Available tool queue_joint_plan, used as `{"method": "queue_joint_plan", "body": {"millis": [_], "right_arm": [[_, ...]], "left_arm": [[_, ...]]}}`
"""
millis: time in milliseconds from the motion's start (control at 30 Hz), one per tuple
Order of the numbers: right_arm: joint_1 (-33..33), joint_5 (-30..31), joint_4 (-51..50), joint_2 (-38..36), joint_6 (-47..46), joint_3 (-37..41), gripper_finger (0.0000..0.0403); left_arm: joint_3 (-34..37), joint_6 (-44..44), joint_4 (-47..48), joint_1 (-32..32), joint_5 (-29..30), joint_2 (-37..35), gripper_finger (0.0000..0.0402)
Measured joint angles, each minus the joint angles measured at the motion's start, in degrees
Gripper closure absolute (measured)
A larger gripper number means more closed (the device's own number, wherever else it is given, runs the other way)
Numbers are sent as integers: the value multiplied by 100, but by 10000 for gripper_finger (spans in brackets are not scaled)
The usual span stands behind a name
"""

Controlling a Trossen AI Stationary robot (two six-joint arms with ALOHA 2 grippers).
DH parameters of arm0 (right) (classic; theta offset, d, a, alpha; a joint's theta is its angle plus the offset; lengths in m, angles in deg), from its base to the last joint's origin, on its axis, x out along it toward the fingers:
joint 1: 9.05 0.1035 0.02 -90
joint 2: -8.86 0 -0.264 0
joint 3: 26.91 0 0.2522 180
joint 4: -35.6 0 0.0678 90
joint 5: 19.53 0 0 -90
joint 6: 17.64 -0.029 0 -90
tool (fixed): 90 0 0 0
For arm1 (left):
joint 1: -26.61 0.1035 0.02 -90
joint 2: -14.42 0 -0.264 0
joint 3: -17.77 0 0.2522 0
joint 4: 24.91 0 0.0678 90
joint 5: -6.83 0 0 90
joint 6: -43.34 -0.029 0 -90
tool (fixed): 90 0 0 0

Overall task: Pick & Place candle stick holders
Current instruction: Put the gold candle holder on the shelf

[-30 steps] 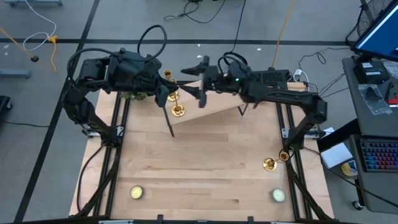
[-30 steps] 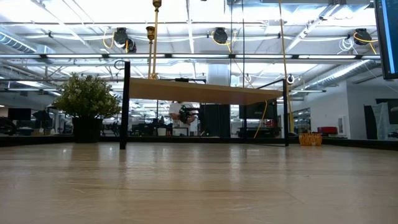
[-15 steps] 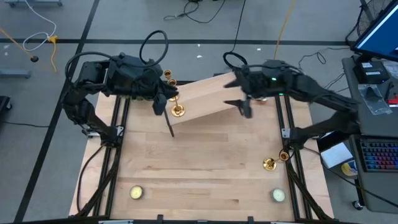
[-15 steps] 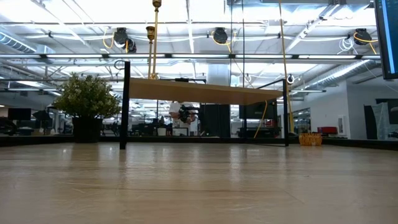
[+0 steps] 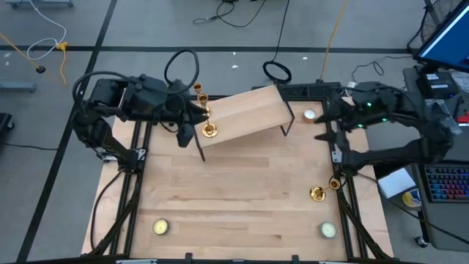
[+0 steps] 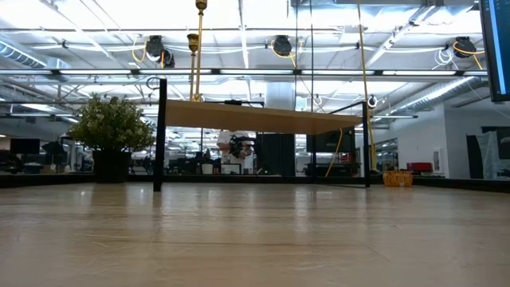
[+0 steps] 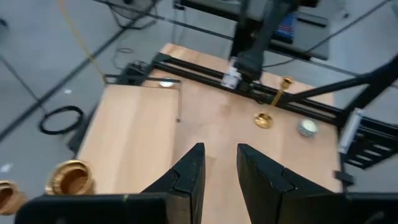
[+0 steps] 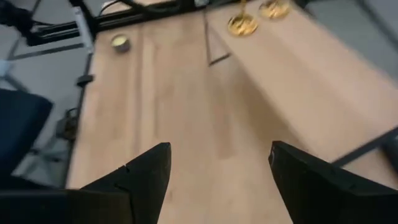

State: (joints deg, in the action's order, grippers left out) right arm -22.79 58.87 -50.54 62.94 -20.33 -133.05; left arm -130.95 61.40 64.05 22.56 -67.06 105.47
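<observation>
From above, two candle stick holders (image 5: 208, 129) stand on the raised shelf (image 5: 245, 114) at eleven o'clock; a third (image 5: 317, 193) at four. Left gripper (image 7: 217, 168) narrowly parted, empty. Right gripper (image 8: 217, 174) apparently wide apart, empty.

overhead down, low level (wrists forward) — all share table (image 5: 242, 191)

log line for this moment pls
left tool: empty, by shelf holders | right tool: open, empty, right edge | third holder: on table
</observation>
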Motion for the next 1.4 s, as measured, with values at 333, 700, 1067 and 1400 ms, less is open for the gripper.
{"method": "queue_joint_plan", "body": {"millis": [333, 700, 1067, 1400], "right_arm": [[2, -369, -1276, -442, -502, 2, 147], [0, -362, -1341, -634, -864, 2, 148], [0, -362, -1485, -638, -864, 2, 147], [0, -367, -1755, -440, -866, 2, 147]], "left_arm": [[243, -60, -81, -501, 507, -4, 309], [2216, 25, -1613, -884, 697, -642, 309], [5397, -370, -4050, -1042, 624, -2582, 309], [7711, -843, -5298, -1339, 145, -4410, 309]]}}
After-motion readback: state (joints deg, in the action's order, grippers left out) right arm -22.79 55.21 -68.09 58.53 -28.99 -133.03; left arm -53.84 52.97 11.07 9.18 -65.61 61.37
